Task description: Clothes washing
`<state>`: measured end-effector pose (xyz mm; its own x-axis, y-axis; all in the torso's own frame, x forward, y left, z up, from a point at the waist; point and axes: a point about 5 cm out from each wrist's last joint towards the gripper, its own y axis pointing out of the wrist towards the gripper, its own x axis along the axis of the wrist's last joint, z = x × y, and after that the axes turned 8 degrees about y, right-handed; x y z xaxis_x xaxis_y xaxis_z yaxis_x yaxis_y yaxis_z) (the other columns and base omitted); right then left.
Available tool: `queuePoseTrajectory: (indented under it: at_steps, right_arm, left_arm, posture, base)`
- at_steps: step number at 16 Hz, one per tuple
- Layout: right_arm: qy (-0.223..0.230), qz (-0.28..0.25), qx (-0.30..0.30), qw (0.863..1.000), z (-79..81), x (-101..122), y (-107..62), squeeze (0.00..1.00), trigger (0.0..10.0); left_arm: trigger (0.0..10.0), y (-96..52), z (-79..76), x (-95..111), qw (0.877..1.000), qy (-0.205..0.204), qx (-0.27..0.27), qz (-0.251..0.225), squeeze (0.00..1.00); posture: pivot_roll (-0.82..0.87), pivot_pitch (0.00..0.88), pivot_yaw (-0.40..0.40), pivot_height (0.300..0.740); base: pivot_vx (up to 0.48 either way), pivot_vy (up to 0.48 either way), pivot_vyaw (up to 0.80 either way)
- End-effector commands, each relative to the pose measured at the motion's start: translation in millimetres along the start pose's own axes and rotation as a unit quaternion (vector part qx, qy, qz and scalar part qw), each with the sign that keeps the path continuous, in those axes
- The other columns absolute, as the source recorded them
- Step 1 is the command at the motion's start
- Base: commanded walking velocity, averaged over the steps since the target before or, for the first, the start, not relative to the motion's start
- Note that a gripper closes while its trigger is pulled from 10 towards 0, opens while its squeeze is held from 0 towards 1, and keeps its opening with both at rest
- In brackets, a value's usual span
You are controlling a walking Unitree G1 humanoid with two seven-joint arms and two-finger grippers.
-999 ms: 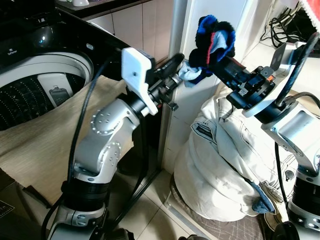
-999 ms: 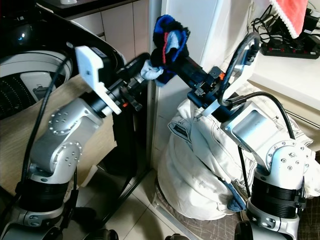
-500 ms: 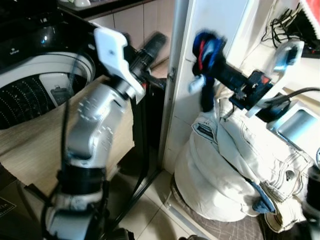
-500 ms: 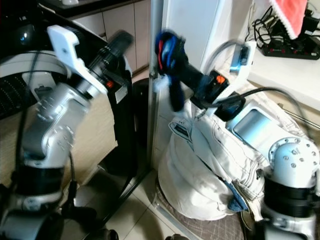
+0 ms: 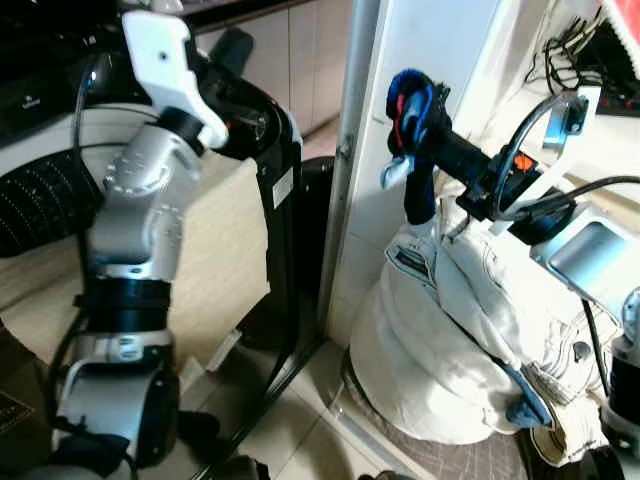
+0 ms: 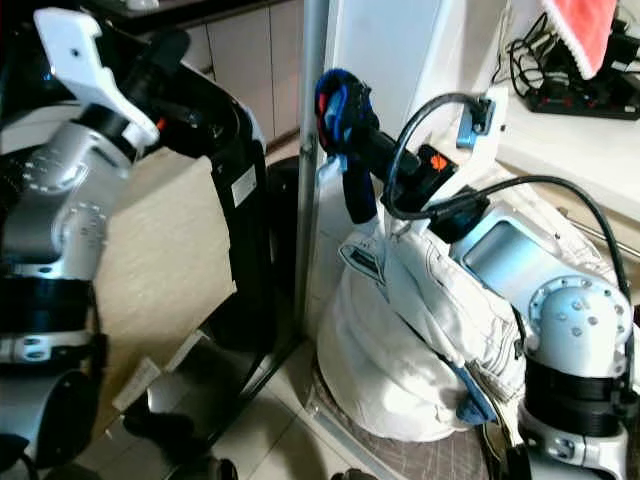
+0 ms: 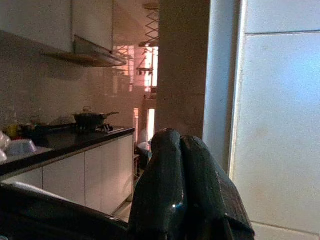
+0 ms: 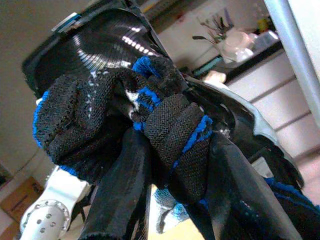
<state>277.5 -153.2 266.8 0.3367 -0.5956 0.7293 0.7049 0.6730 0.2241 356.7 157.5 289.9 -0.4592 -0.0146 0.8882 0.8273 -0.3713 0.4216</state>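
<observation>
My right gripper [image 5: 418, 112] is shut on a black and blue knitted garment [image 5: 410, 135] with a red patch, held in the air beside a white pillar. The garment [image 8: 150, 115] is bunched between the two black fingers, and a pale end hangs down. My left gripper [image 5: 233, 45] is raised at the far left over the black washing machine [image 5: 283, 150], its fingers [image 7: 165, 175] pressed together with nothing between them. The machine's drum opening [image 5: 40, 200] is at the left edge. A heap of white clothes [image 5: 440, 340] sits on a brown patterned surface under my right arm.
A beige cloth [image 5: 230, 250] hangs down the washer's front. The white pillar [image 5: 350, 150] stands between the washer and the clothes heap. A power strip with cables [image 6: 580, 95] and a red towel [image 6: 580, 25] are on the counter at the right. The floor is tiled.
My left gripper has let go of the garment's pale end and swung up and left, over the washer. The garment now hangs lower from my right gripper.
</observation>
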Motion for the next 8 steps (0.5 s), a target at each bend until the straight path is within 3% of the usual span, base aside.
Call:
queuePoseTrajectory:
  at_steps: [1, 2, 3, 4, 6, 7, 8]
  right_arm:
    - [-0.01, -0.007, 0.016, 1.0, 5.7, 2.5, 1.3, 0.0, 10.0]
    - [-0.007, -0.009, 0.027, 1.0, 8.1, 3.4, 1.7, 0.0, 10.0]
    - [-0.006, -0.01, 0.031, 0.999, 9.0, 4.1, 1.4, 0.0, 10.0]
    - [0.001, -0.016, 0.04, 0.999, 10.1, 7.2, -0.4, 0.0, 10.0]
    - [0.014, -0.024, 0.05, 0.998, 10.9, 9.7, -2.0, 0.0, 10.0]
    - [0.041, -0.039, 0.071, 0.996, 13.1, 13.4, -3.4, 0.0, 10.0]
    - [0.049, -0.044, 0.078, 0.995, 13.7, 14.7, -3.7, 0.0, 10.0]
  left_arm:
    - [0.0, 3.5, -5.9, 5.0, 0.999, -0.003, -0.031, -0.012, 0.0]
    - [6.0, -1.5, -21.9, 3.4, 0.996, -0.02, -0.088, -0.018, 0.0]
    - [6.0, -4.2, -28.9, 2.6, 0.993, -0.028, -0.11, -0.02, 0.0]
    - [10.0, -14.2, -46.6, 2.7, 0.982, -0.056, -0.176, -0.03, 0.0]
    - [10.0, -22.4, -57.9, 2.9, 0.971, -0.069, -0.226, -0.034, 0.0]
    - [10.0, -33.1, -71.8, 1.5, 0.953, -0.091, -0.287, -0.028, 0.89]
    - [10.0, -37.5, -77.2, 1.0, 0.945, -0.094, -0.311, -0.025, 1.0]
  posture:
    - [-0.11, 0.03, -0.018, 0.74]
    - [-0.11, 0.031, -0.021, 0.74]
    - [-0.11, 0.031, -0.021, 0.74]
    - [-0.12, 0.032, -0.022, 0.74]
    - [-0.12, 0.033, -0.023, 0.74]
    - [-0.12, 0.036, -0.023, 0.74]
    - [-0.12, 0.036, -0.024, 0.74]
  base:
    - [0.0, 0.0, 0.0]
    - [0.0, 0.0, 0.0]
    - [0.0, 0.0, 0.0]
    - [0.0, 0.0, 0.0]
    - [0.0, 0.0, 0.0]
    - [0.0, 0.0, 0.0]
    - [0.0, 0.0, 0.0]
